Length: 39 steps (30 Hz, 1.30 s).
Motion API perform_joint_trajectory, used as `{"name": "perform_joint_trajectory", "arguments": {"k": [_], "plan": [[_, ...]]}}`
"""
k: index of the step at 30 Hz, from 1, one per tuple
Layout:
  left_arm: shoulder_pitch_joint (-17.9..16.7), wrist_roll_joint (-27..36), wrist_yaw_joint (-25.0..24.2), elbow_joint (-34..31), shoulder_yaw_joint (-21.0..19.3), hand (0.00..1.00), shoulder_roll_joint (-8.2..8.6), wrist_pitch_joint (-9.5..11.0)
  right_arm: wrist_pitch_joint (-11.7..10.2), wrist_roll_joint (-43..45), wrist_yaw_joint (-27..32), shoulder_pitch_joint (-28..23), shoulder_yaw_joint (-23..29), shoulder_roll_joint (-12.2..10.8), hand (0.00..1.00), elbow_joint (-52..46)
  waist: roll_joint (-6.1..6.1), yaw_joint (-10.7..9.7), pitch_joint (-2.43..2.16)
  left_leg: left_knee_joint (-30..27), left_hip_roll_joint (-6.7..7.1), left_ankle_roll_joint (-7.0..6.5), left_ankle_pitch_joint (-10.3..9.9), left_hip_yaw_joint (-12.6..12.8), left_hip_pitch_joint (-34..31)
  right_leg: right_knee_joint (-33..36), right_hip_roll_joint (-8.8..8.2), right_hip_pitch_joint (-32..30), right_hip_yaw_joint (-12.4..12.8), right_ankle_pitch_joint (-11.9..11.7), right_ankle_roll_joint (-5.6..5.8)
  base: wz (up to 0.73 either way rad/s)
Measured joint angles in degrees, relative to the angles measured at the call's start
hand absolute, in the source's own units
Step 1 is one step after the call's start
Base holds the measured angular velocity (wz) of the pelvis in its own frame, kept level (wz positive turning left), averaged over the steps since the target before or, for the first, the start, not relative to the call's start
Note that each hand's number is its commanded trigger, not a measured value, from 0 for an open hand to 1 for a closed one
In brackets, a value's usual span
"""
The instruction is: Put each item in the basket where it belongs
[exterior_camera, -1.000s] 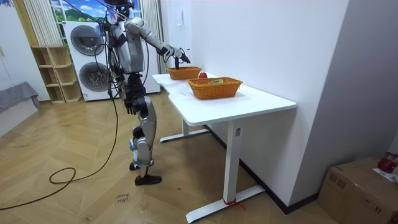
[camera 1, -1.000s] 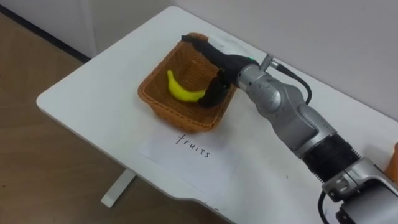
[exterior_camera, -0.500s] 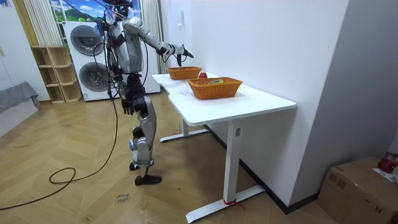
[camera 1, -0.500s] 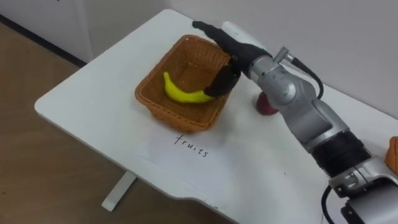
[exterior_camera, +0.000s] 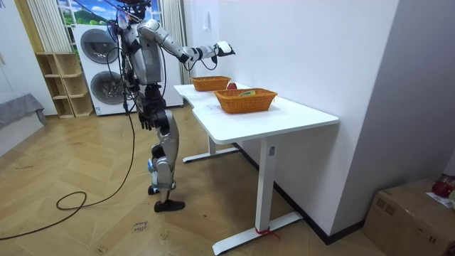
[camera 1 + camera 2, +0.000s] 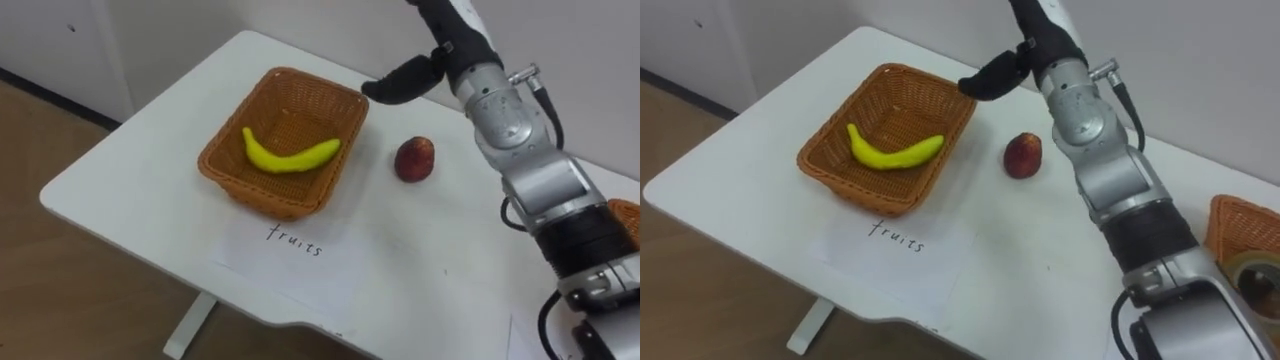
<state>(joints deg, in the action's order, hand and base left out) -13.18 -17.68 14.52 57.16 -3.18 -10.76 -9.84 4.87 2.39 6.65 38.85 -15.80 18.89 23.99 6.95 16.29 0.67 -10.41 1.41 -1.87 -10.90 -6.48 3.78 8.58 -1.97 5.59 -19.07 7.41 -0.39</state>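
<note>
Banana (image 6: 290, 157): yellow, curved, lying in wicker basket (image 6: 225, 165). Red apple (image 6: 414, 159) on surface (image 6: 130, 165) just beside it. Right hand (image 6: 448, 40) raised, open, empty; fingertips cut off at top.

The right hand (image 6: 441, 40) is being cut off above the thumb by the top edge of both eye views. A second wicker basket (image 6: 1243, 222) is being cropped by the right edge, and the roundish thing (image 6: 1252, 268) inside it is being left unidentifiable. The tabletop (image 6: 140, 160) is being cut by the bottom edge. In the room view, what lies in that basket is being shown too small to name.
</note>
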Motion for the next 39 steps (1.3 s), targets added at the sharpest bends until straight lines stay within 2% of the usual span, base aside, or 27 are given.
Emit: {"name": "perform_joint_trajectory", "arguments": {"k": [7,9,17,20,23,27,30,35,39], "plan": [[-0.56,0.05,-0.25,0.11,0.01,0.0,0.58,-0.01,-0.34,-0.16,2.88,-1.0,2.04,0.0,0.0,0.84,-1.26,-1.75,-0.17,-0.07,0.1,0.0,0.0,0.05,-0.03,0.04,-0.09,0.12,-0.02,0.0,0.0,0.0],[-0.97,0.05,-0.48,0.11,0.03,0.0,0.65,0.0,-1.02,-0.36,3.83,-1.0,2.07,0.02,0.0,1.23,-1.65,-2.14,-0.22,-0.08,0.09,0.0,0.0,0.09,-0.02,0.05,-0.08,0.13,0.0,0.0,0.0,0.0],[-1.91,0.05,-0.48,-1.54,0.09,0.0,0.76,-0.14,-1.55,-2.6,6.52,-2.14,3.89,-0.03,0.0,3.98,-2.16,-3.35,-0.12,-0.14,0.14,0.0,0.0,0.11,-0.09,0.06,-0.14,0.06,0.22,0.0,0.0,0.0],[-1.85,0.06,-0.67,-1.55,0.35,0.0,0.77,-0.2,-1.48,-2.56,6.68,-2.19,3.88,-0.06,0.0,5.69,-2.39,-3.45,-0.14,-0.31,0.13,0.0,0.0,0.27,-0.16,0.08,-0.13,-0.13,0.37,0.0,-0.01,-0.01],[-1.75,0.09,-1.22,-1.83,1.26,0.0,0.77,-0.22,-1.45,-2.58,6.69,-2.2,3.88,-0.22,0.0,6.39,-3.02,-3.43,-0.52,-0.33,0.13,-0.02,0.02,0.44,-0.5,0.28,-0.19,-0.71,0.47,0.0,-0.01,-0.04],[-1.69,0.13,-1.33,-1.99,1.68,0.0,0.78,-0.22,-1.45,-2.55,7.06,-2.24,3.82,-0.27,0.0,6.74,-3.86,-3.43,-0.7,-0.28,0.11,-0.04,0.03,0.51,-0.66,0.28,-0.22,-0.91,0.42,0.0,0.0,0.0],[-1.42,0.21,-1.39,-2.04,2.43,0.0,0.83,-0.18,-1.45,-2.54,7.14,-2.24,3.75,-0.28,0.0,6.75,-3.98,-3.47,-0.77,-0.33,-0.17,-0.06,0.05,1.2,-1.16,0.31,-0.3,-1.46,0.25,0.0,-0.01,-0.05],[-1.68,0.21,-1.4,-3.1,2.69,0.0,0.82,-0.18,-1.45,-2.54,7.17,-2.25,3.68,-0.27,0.0,6.94,-4.17,-3.58,-0.7,-0.11,-0.19,-0.11,0.07,1.48,-1.58,0.33,-0.46,-2.06,0.26,0.0,0.0,-0.02],[-1.73,0.85,-0.97,-3.26,3.76,0.0,1.19,0.01,-1.87,-2.69,6.89,-2.48,3.47,-0.75,0.0,11.16,-4.55,-3.25,-0.51,-0.08,-0.17,-0.19,0.13,1.85,-1.53,0.41,-0.5,-2.19,0.33,0.0,0.0,-0.01]]}}
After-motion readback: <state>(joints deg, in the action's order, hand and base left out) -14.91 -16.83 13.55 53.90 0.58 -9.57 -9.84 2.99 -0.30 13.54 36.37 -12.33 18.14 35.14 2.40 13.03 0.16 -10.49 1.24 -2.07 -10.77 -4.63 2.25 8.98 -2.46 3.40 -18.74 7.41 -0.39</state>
